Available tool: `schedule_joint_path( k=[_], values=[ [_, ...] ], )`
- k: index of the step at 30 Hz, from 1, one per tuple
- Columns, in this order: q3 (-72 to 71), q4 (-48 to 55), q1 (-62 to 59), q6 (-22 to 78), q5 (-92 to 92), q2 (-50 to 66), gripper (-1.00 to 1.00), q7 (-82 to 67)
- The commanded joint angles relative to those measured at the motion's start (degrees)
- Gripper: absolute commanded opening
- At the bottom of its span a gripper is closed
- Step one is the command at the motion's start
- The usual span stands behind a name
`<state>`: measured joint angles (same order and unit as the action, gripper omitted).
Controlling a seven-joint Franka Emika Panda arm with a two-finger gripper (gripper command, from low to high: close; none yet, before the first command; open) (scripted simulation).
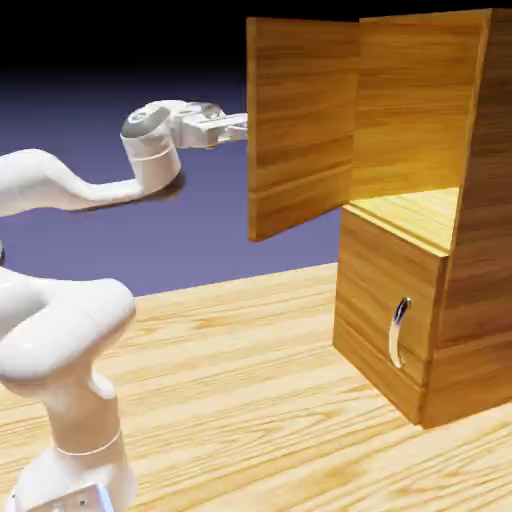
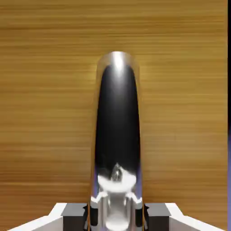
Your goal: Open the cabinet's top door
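Top door (image 1: 300,130): standing open, its outer edge hiding the handle from the exterior view; in the hand view, we are seeing the gripper (image 2: 116,216) clamping that curved silver handle (image 2: 117,122).

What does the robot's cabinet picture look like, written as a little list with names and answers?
top door: swung wide open
top door's handle: curved, shiny silver
jaws: closed on that handle, one on each side
lower door: shut, with its own curved silver handle
cabinet: brown wood, its upper space showing
robot arm: white, reaching to the top door
table: pale wood with stripes
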<state>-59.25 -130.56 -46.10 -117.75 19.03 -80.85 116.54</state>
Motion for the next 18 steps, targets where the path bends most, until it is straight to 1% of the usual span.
schedule_joint_path(
  k=[1, 11, 17, 18],
  values=[
    [-0.7, 1.8, -0.8, 2.6, -0.3, -0.1, -1.00, 0.0],
    [-6.2, 22.0, -11.7, 26.2, -2.9, -0.7, -1.00, -1.6],
    [-8.2, 34.4, -19.3, 38.0, -3.5, -0.8, -1.00, -3.2],
    [-8.2, 34.9, -19.6, 38.4, -3.5, -0.8, -1.00, -3.2]
  ],
)
